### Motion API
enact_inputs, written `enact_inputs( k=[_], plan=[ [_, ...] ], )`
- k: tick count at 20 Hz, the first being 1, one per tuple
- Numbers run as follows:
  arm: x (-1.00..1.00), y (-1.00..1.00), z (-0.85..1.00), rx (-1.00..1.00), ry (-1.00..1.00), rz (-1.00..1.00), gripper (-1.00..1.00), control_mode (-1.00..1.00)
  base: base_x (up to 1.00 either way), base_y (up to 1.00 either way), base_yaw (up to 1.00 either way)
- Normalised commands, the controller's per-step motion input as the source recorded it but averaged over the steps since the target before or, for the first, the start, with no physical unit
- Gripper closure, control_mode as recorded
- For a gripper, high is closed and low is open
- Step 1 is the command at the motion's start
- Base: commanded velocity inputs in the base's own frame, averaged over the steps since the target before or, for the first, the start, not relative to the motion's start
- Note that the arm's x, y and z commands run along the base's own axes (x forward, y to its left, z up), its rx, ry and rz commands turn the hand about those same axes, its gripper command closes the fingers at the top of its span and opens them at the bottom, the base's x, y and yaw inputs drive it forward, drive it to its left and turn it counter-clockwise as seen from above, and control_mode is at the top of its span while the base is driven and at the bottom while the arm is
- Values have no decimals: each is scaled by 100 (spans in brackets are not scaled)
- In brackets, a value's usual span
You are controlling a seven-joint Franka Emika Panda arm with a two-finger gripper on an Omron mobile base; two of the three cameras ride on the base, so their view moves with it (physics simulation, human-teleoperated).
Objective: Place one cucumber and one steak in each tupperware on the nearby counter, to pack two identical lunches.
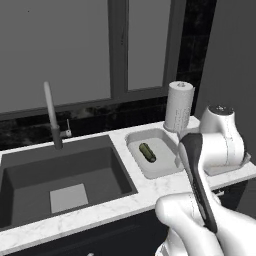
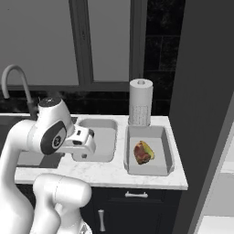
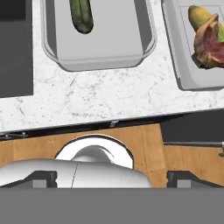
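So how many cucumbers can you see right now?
2. A dark green cucumber lies in the left tupperware by the sink; a yellowish-green one sits against the steak in the right tupperware.

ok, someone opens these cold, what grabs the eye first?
Probably the two light grey tupperware side by side on the marble counter right of the sink: the one nearer the sink holds a dark green cucumber, the other holds a reddish steak with a yellowish-green cucumber tucked against it. The tall paper towel roll behind them stands out too.
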Motion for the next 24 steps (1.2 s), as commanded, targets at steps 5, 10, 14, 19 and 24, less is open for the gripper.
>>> enact_inputs(
  k=[5,10,14,19,24],
  plan=[
    [0,0,0,0,0,0,-100,100,-30,-12,-3],
    [0,0,0,0,0,0,-100,100,-100,-56,-18],
    [0,0,0,0,0,0,-100,100,-73,-69,-33],
    [0,0,0,0,0,0,-100,100,-22,-94,-41],
    [0,0,0,0,0,0,-100,100,46,-100,1]
  ],
)
